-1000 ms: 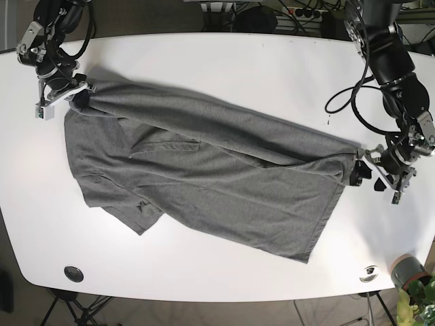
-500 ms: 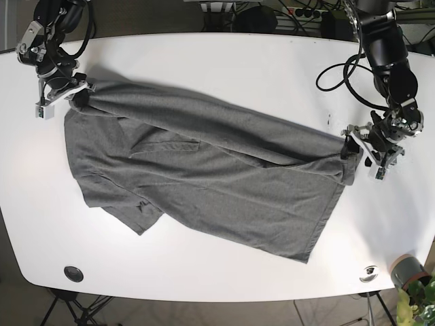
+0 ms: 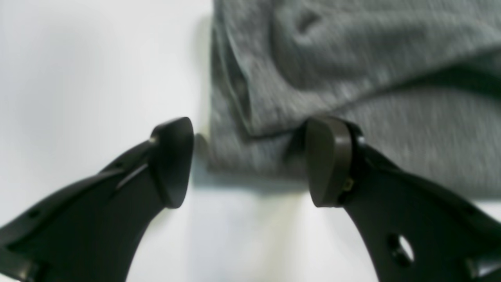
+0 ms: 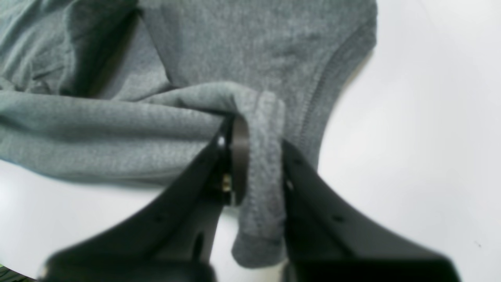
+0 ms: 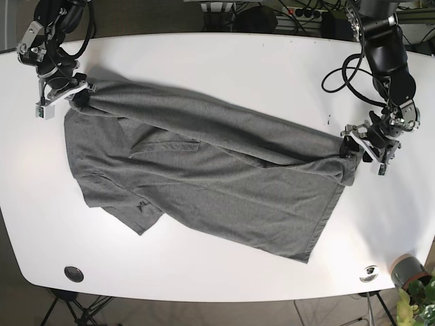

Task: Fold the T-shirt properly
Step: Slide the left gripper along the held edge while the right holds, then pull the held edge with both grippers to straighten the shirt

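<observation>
A grey T-shirt (image 5: 204, 163) lies spread on the white table (image 5: 238, 68), with a long fold running from the far left to the right. My right gripper (image 5: 76, 97) is shut on the shirt's far left corner; in the right wrist view (image 4: 258, 156) a bunched fold (image 4: 254, 51) is pinched between the fingers. My left gripper (image 5: 357, 148) is at the shirt's right corner. In the left wrist view it (image 3: 250, 160) is open, and the cloth's folded edge (image 3: 352, 58) lies on the table just ahead, against the right finger (image 3: 328, 160).
A black grommet (image 5: 73, 274) and a silver one (image 5: 369, 272) sit near the table's front edge. A potted plant (image 5: 411, 275) stands off the front right corner. A black cable (image 5: 340, 88) loops from the left arm over the table.
My left arm has moved toward the far side and a little inward, along the shirt's right edge. The shirt and the right gripper have stayed in place.
</observation>
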`<act>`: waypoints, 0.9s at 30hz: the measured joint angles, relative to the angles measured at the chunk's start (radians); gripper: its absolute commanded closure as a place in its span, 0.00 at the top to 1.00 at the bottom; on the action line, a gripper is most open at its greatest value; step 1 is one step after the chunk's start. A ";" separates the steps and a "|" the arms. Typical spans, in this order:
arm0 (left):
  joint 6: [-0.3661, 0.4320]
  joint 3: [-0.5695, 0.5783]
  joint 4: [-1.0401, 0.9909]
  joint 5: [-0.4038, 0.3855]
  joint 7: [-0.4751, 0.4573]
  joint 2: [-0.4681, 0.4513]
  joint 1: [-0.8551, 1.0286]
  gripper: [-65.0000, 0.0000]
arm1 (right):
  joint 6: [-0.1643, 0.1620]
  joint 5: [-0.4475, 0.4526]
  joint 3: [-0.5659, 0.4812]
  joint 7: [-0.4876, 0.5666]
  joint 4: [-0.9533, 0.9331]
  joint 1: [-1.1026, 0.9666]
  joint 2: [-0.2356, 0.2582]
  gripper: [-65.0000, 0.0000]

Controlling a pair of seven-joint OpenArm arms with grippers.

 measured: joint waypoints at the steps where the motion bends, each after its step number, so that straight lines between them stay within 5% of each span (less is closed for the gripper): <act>1: 0.000 0.000 -0.013 0.000 0.000 0.000 -0.010 0.63 | 0.000 0.000 0.000 0.000 0.000 0.000 0.000 0.04; 4: 0.000 0.001 -0.046 -0.005 -0.019 0.000 -0.023 0.50 | 0.000 0.000 0.000 0.000 0.000 0.000 0.000 0.04; 10: 0.000 0.026 -0.043 -0.008 -0.020 -0.006 -0.017 0.07 | 0.000 0.000 0.000 0.000 0.000 0.000 0.000 0.04; 20: -0.011 -0.011 -0.001 -0.019 -0.013 -0.019 0.048 0.00 | 0.000 0.000 0.000 0.000 0.000 0.000 0.000 0.04; 27: -0.011 -0.064 0.154 -0.008 0.079 -0.018 0.151 0.00 | 0.003 0.000 -0.045 0.005 0.000 -0.008 0.006 0.04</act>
